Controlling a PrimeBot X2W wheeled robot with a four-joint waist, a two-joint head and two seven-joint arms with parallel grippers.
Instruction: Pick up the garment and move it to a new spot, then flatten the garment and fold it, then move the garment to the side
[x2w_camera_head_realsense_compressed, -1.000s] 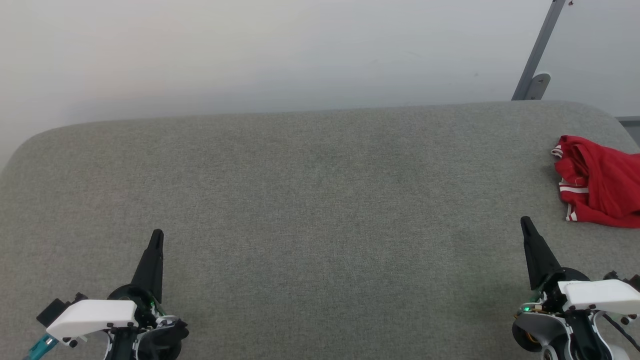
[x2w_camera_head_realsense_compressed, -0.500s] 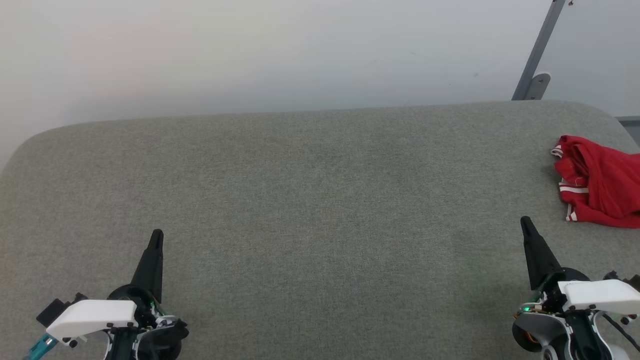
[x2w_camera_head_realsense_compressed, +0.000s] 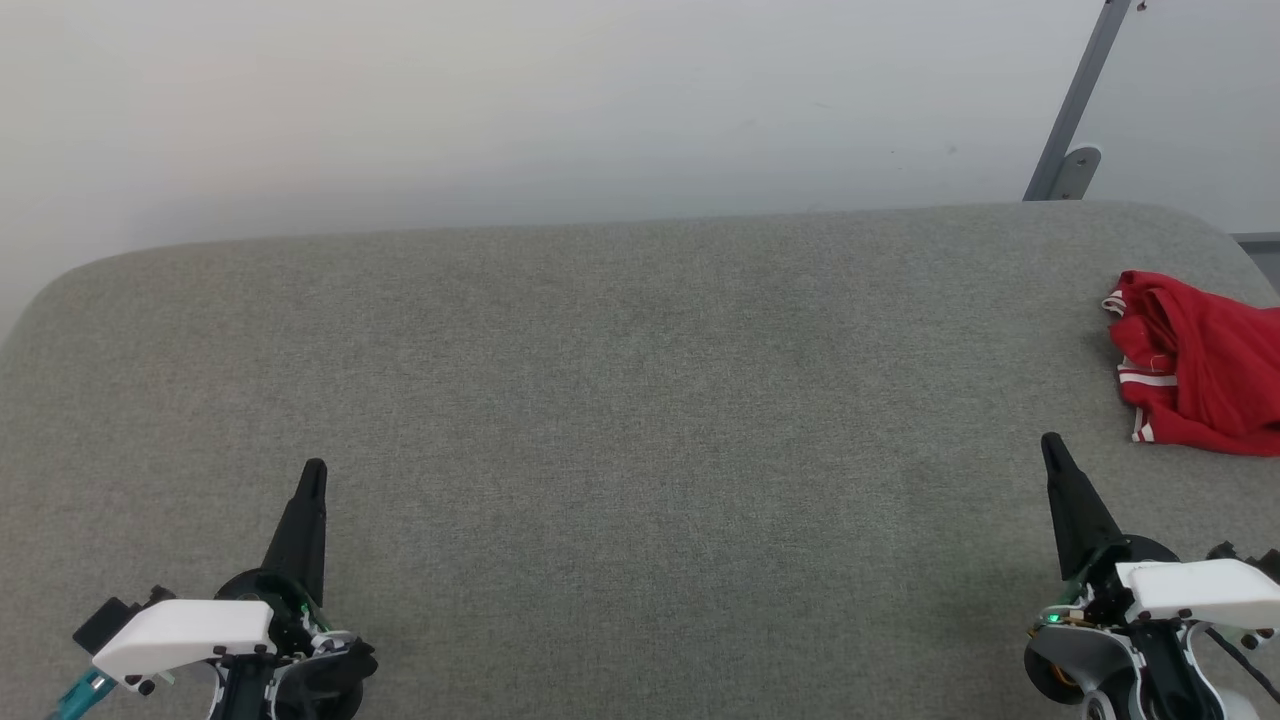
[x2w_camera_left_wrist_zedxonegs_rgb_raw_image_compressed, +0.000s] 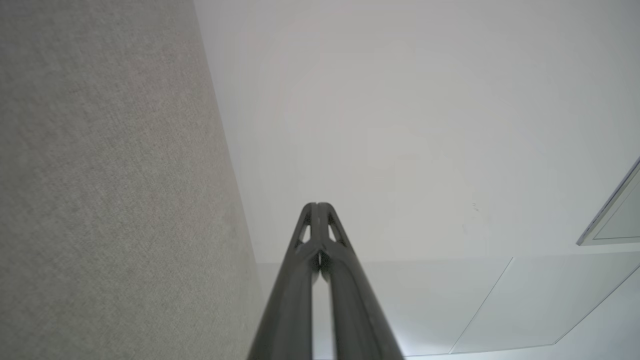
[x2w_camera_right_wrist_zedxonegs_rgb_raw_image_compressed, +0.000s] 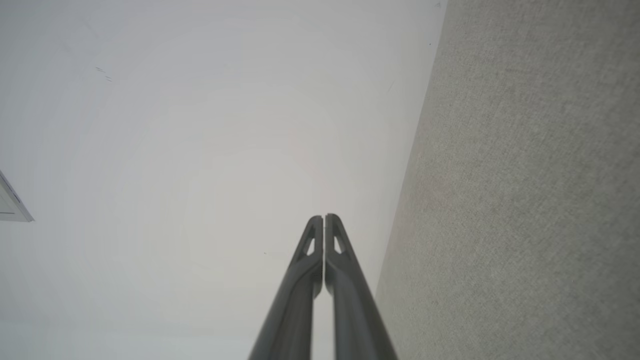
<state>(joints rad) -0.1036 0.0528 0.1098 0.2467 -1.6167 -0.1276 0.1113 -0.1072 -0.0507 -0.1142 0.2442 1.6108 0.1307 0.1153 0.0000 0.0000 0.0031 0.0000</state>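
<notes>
Head view: I see my left gripper (x2w_camera_head_realsense_compressed: 313, 478) low at the left and my right gripper (x2w_camera_head_realsense_compressed: 1053, 450) low at the right. Both are over the grey pad (x2w_camera_head_realsense_compressed: 640, 400), fingers pointing away, jaws pressed together and holding nothing. The garment (x2w_camera_head_realsense_compressed: 1195, 365) lies crumpled at the pad's right edge, beyond the right gripper and apart from it.
Left wrist view: the fingers meet at the tips, with the pad at left and the wall (x2w_camera_left_wrist_zedxonegs_rgb_raw_image_compressed: 400, 125) ahead.
Right wrist view: the fingers meet likewise, with the pad at right.

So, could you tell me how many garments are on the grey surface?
1: the red garment lies crumpled at the right edge of the grey surface, partly out of frame.
</notes>
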